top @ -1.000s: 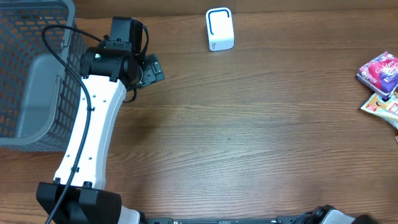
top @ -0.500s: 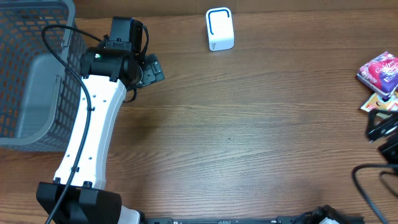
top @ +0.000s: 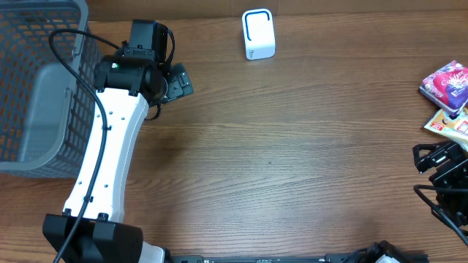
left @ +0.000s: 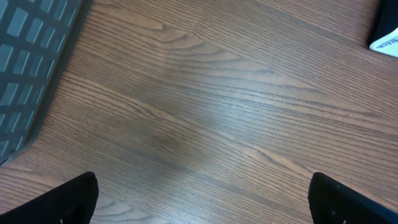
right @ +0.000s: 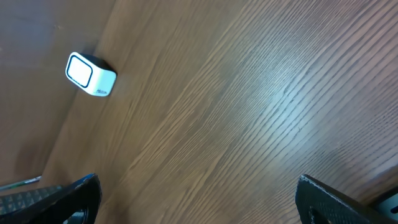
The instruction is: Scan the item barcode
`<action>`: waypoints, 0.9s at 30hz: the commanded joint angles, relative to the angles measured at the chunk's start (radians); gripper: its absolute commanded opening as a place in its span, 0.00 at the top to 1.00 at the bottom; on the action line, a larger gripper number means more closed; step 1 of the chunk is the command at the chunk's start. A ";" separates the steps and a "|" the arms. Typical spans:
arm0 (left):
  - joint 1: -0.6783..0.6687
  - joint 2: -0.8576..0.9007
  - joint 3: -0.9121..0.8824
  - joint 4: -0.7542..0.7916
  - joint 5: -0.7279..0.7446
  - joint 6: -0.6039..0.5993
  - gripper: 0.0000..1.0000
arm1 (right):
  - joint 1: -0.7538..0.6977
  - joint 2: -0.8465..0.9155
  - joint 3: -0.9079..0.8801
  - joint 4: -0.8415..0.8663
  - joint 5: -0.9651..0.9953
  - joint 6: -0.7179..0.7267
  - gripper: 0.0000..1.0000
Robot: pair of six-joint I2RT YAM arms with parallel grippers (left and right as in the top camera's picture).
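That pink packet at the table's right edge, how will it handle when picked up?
The pink packet looks like a glossy film pouch, so probably light and flexing rather than stiff. Its shiny wrapper may slip when gripped. Lying flat, it seems unlikely to roll.

I see a white scanner [top: 258,33] edged blue, a grey mesh basket [top: 36,80], a pink packet [top: 446,82], brown wood-grain table [top: 292,153]

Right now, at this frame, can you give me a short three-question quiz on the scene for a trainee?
1. True or false: the white scanner lies inside the grey basket.
2. Which arm is nearer the packets: A) left arm, B) right arm?
3. What do the two arms' jaws hold?
Key: 1 false, it stands on the table; 2 B; 3 nothing, both stand open.
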 commanded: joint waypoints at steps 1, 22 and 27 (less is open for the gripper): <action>0.004 0.006 0.005 0.001 -0.014 -0.021 0.00 | 0.005 -0.003 0.000 0.005 -0.002 0.003 0.00; 0.004 0.006 0.005 0.001 -0.014 -0.021 0.00 | 0.224 -0.185 -0.360 0.458 0.011 -0.004 0.00; 0.004 0.006 0.005 0.001 -0.014 -0.021 0.00 | 0.447 -0.408 -0.696 0.955 -0.002 -0.006 0.00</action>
